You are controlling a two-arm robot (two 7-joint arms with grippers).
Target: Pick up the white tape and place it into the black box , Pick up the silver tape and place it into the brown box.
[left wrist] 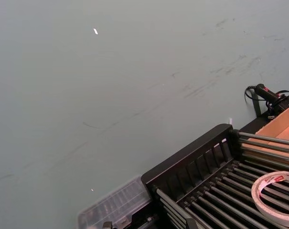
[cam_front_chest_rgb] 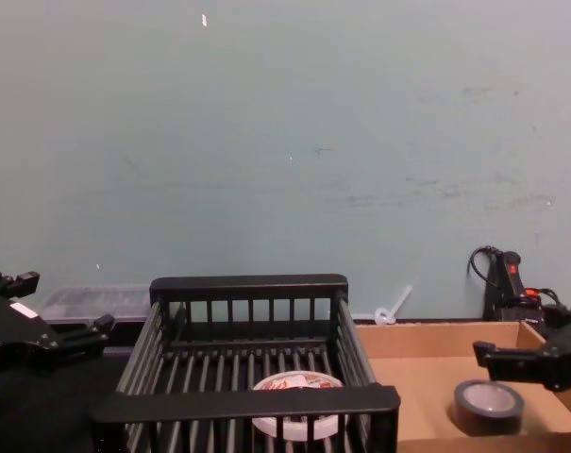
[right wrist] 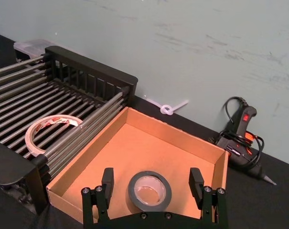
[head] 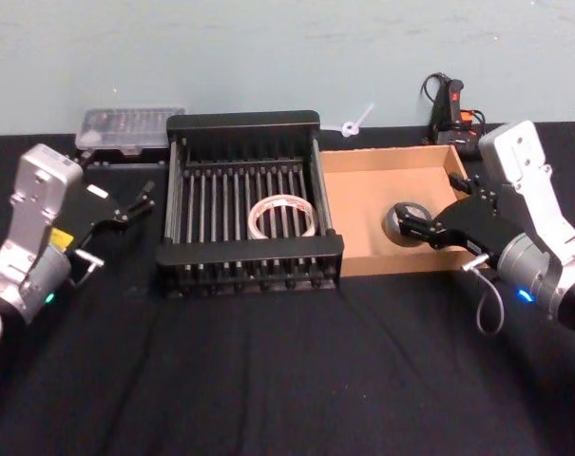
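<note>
A: Where are the tapes?
B: The white tape (head: 282,217) lies in the crate (head: 244,123). The silver tape (head: 403,220) lies in the tray (head: 382,157), just right of the crate.
A: And behind?
B: A clear case (head: 130,129) sits behind the crate's left corner, a glue gun (head: 453,109) behind the tray.

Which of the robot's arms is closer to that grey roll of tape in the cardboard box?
The right. The right gripper is open above the silver tape in the brown box; the left gripper waits left of the black box.
</note>
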